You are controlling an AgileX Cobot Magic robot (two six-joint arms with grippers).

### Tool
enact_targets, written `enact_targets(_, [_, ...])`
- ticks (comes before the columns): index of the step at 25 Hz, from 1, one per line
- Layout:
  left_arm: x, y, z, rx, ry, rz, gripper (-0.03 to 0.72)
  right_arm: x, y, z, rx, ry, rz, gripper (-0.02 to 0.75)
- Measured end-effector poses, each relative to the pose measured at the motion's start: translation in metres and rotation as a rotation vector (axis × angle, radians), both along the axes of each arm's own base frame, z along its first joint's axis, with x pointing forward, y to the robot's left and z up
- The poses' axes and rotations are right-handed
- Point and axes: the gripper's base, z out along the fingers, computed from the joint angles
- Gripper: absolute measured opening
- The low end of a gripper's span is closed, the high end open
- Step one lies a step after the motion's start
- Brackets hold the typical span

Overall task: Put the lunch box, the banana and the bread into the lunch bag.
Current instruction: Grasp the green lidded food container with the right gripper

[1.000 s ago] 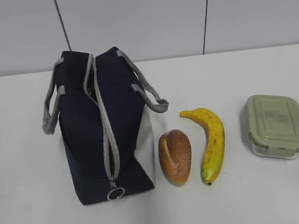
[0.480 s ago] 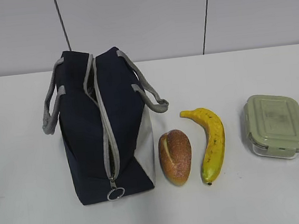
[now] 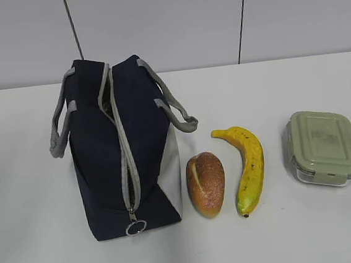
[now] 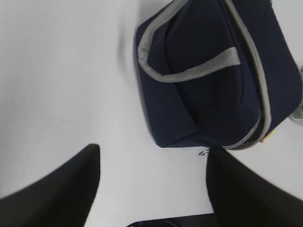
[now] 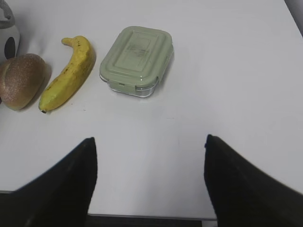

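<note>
The navy lunch bag [image 3: 118, 149] stands on the white table at the left, its grey zipper [image 3: 128, 167] partly open and the ring pull at the near end. Right of it lie the bread [image 3: 206, 183], the banana [image 3: 247, 168] and the lunch box [image 3: 324, 147] with its sage-green lid. Neither arm shows in the exterior view. My left gripper [image 4: 152, 152] is open above bare table, just short of the lunch bag [image 4: 213, 80]. My right gripper [image 5: 149, 142] is open over empty table, nearer than the lunch box [image 5: 137, 59], banana [image 5: 70, 74] and bread [image 5: 21, 80].
The bag's grey strap handles [image 3: 60, 127] hang off both sides. A grey panelled wall [image 3: 165, 20] backs the table. The table's near edge [image 5: 142, 218] shows under the right gripper.
None in the exterior view; the bag, bread, banana and lunch box have kept their places.
</note>
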Motion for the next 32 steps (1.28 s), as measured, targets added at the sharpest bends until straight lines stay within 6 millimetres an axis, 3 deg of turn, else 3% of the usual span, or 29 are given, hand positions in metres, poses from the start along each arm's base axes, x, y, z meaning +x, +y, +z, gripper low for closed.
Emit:
enact_targets(10, [0.100, -0.035, 0.014, -0.141, 0.154, -0.079, 0.493, 0.000, 0.000, 0.000, 0.000, 0.000, 0.000, 0.524])
enact_targets(19, [0.176, -0.063, 0.001, -0.162, 0.233, -0.116, 0.519, 0.000, 0.000, 0.000, 0.000, 0.000, 0.000, 0.524])
enact_targets(24, [0.202, -0.078, -0.018, -0.155, 0.289, -0.137, 0.519, 0.000, 0.000, 0.000, 0.000, 0.000, 0.000, 0.524])
enact_targets(32, [0.220, -0.085, -0.050, -0.135, 0.381, -0.137, 0.519, 0.000, 0.000, 0.000, 0.000, 0.000, 0.000, 0.524])
